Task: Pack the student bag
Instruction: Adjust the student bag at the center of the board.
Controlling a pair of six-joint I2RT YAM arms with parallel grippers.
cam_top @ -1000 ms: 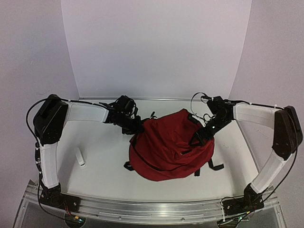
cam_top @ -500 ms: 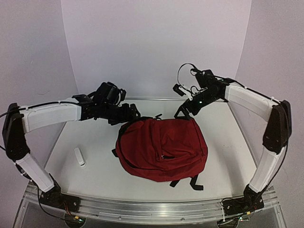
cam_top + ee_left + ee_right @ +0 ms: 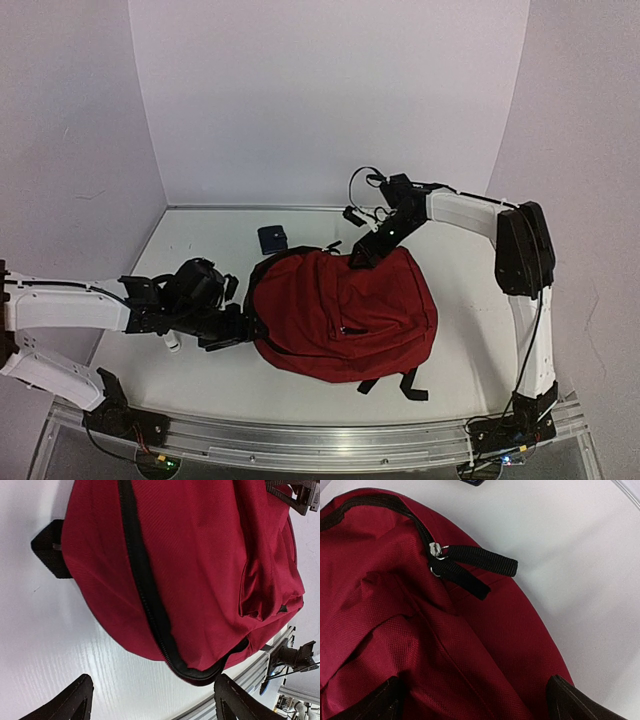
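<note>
Dark red soft fabric backpack (image 3: 345, 315) with black zipper trim and straps lies flat mid-worktop, zip looks closed, two black pull tabs (image 3: 470, 567) at its far edge. left claw (image 3: 238, 328): released, jaws wide, low at the bag's left edge, arm stretched low. right claw (image 3: 362, 255): released, jaws wide, over the far edge, arm reaching in from the right. White worktop (image 3: 200, 375), small dark blue flat item (image 3: 271, 237) behind the bag, plain pale walls.

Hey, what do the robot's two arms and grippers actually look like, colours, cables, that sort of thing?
The left arm and right arm have white boxy link covers and black joint housings. The left gripper and right gripper are black, each with two fingers. A thin black cable loops beside the right wrist. Both bases sit on an aluminium rail.
</note>
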